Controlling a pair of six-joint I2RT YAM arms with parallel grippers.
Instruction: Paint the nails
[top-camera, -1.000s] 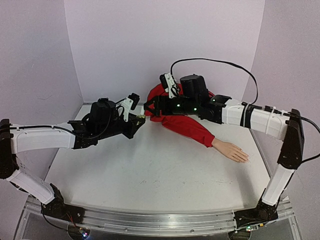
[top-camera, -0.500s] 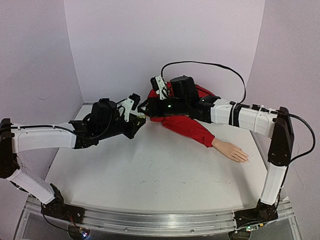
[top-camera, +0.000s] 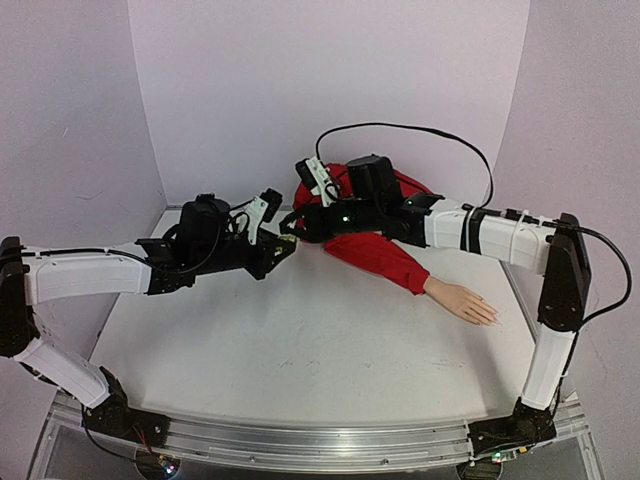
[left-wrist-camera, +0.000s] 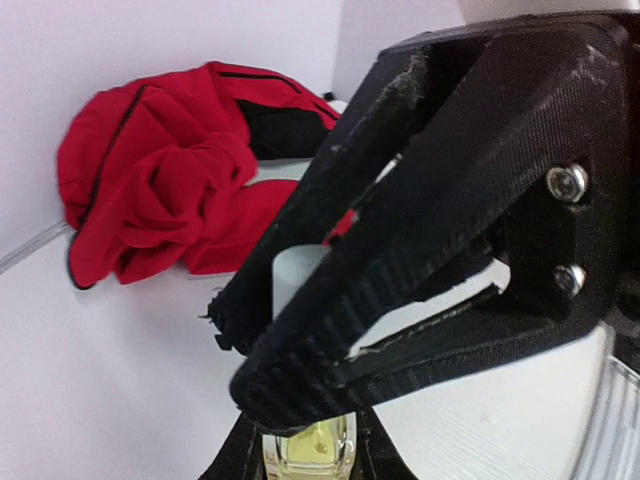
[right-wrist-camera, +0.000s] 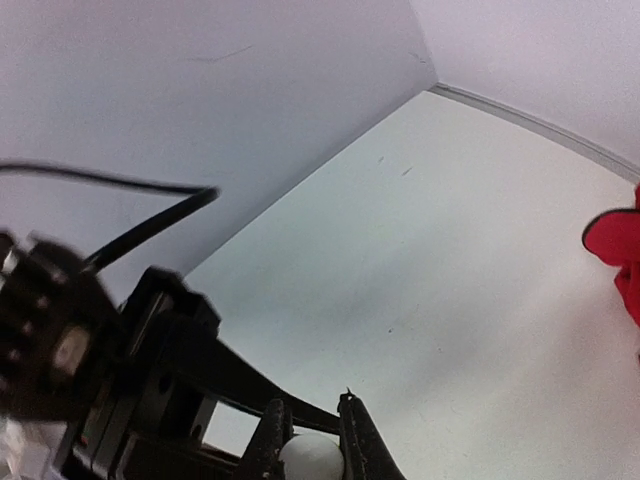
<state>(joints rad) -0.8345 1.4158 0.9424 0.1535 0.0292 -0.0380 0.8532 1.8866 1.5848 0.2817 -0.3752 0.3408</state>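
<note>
Nails (top-camera: 488, 318) too small to make out singly, at the fingertips of the mannequin hand (top-camera: 463, 302), lying on the table (top-camera: 300, 340) at the right, out of a red jacket sleeve (top-camera: 375, 255) and well apart from both grippers. Left gripper (top-camera: 284, 244) raised above the table near the back, jaws clenched on a small yellowish bottle (left-wrist-camera: 308, 450). Right gripper (right-wrist-camera: 310, 420) meeting it from the opposite side, jaws clamped on the bottle's white cap (right-wrist-camera: 312, 458). Red jacket (left-wrist-camera: 170, 170) bunched at the back of the table.
</note>
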